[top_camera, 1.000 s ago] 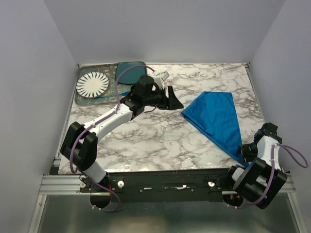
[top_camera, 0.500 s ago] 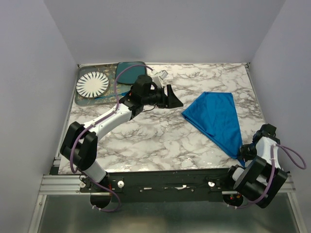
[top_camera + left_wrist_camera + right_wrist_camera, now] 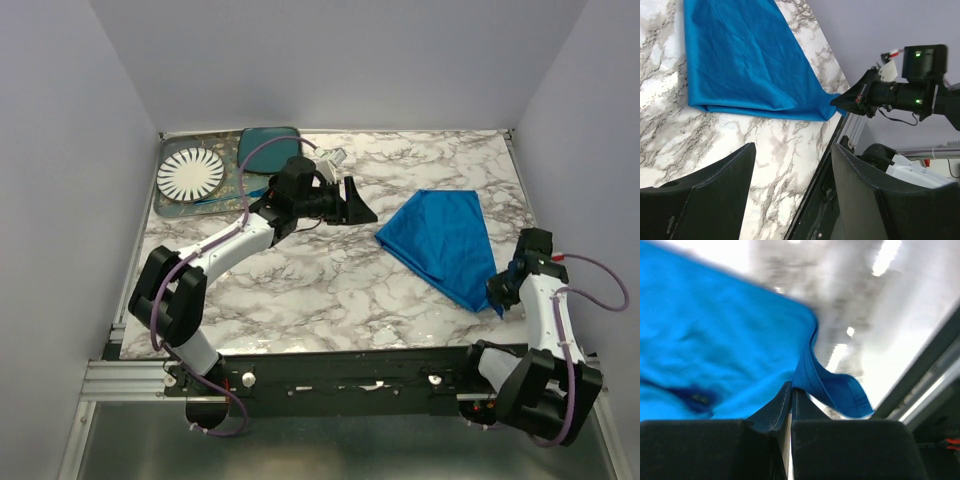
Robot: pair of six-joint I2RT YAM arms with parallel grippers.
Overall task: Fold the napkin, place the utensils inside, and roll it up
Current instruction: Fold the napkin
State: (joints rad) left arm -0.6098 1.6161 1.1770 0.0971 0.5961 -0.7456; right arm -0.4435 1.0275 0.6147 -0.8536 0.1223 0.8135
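The blue napkin (image 3: 445, 240) lies folded into a rough triangle on the right of the marble table, its narrow corner pointing to the near right edge. My right gripper (image 3: 497, 296) is shut on that corner; in the right wrist view the cloth (image 3: 715, 350) curls up from between the closed fingers of the gripper (image 3: 791, 390). Mid-table, left of the napkin, my left gripper (image 3: 360, 205) hangs open, holding nothing. In its own view the gripper (image 3: 792, 150) faces the napkin (image 3: 740, 65). A slim fork (image 3: 232, 196) rests on the tray at the far left.
A tray (image 3: 170, 208) at the far left corner carries a white striped plate (image 3: 190, 175). A dark teal plate (image 3: 268, 140) sits to the right of it. The table's near edge and metal rail run just below the right gripper. Walls close in on three sides.
The right gripper closed on the napkin's near corner and moved up from the table's near edge, pulling the corner with it. The left arm barely moved.
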